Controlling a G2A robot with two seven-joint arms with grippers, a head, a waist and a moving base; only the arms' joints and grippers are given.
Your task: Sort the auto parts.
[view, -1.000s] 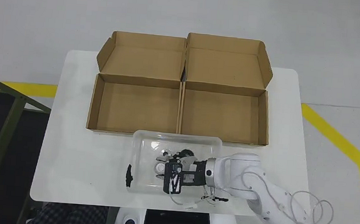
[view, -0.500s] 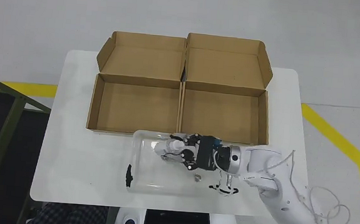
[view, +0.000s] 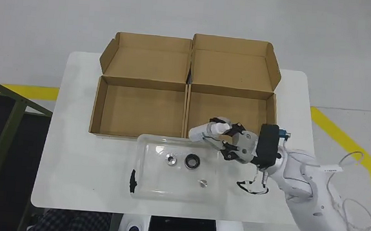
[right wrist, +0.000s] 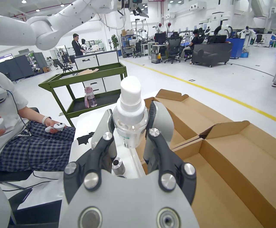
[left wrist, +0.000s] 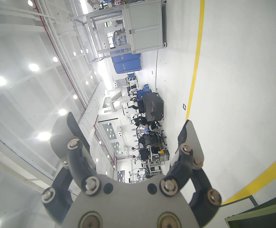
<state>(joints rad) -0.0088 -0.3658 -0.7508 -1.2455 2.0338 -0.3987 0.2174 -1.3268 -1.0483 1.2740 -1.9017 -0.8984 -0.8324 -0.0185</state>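
The right gripper point(right wrist: 130, 123) has its jaws clamped on a white-capped clear part point(right wrist: 130, 101), held above the near left corner of the right box point(view: 231, 115), just beyond the clear tray point(view: 143, 177). This looks like the carry-and-drop step (other small parts point(view: 192, 160) wait in the tray). Next it should go farther over the box, lower and release. The left gripper point(left wrist: 128, 121) hangs empty, jaws apart.

White glossy floor point(right wrist: 237, 73), yellow line point(right wrist: 215, 93) running across it past the right hand point(right wrist: 129, 123). Green cart point(right wrist: 103, 73) just beyond the hand. Desks, office chairs point(right wrist: 172, 48) and black sofa point(right wrist: 210, 56) farther back. Ceiling lights point(left wrist: 34, 67) on.
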